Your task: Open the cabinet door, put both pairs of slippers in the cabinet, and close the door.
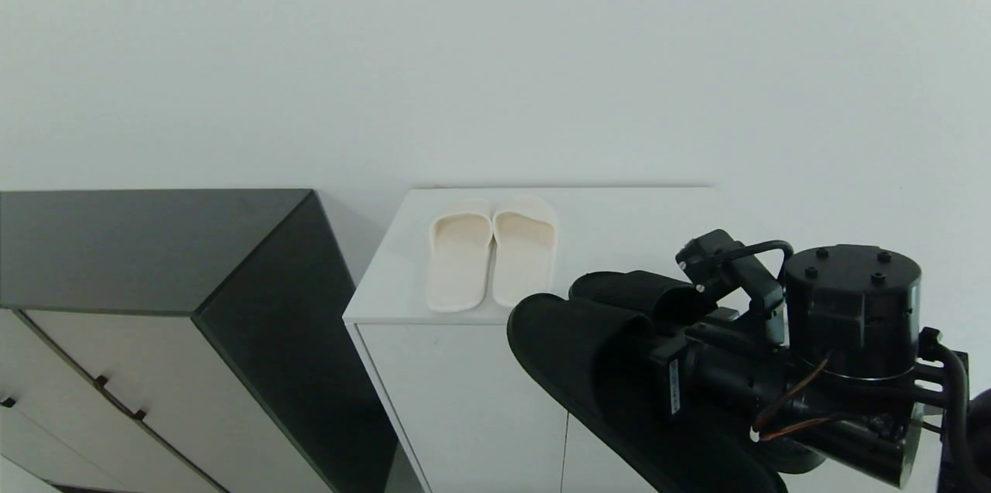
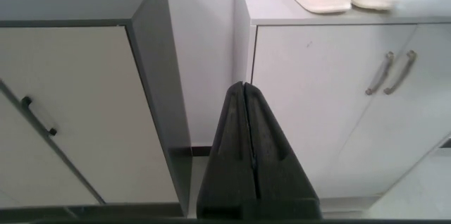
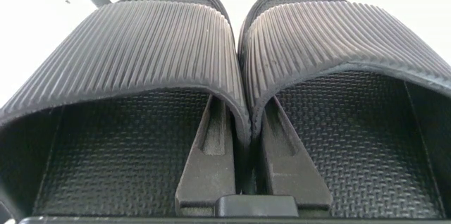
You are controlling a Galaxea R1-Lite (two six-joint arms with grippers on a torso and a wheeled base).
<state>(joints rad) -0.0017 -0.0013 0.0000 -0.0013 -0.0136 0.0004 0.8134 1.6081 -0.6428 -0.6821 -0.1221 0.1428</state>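
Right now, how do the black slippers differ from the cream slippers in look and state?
The black slippers have dark ribbed straps; the cream slippers are pale. The black slippers are held off the surface, pinched together by the right gripper; the cream slippers lie free on the white cabinet top. The black slippers tilt; the cream slippers lie flat. Shared: each pair is side by side, outside the cabinet.
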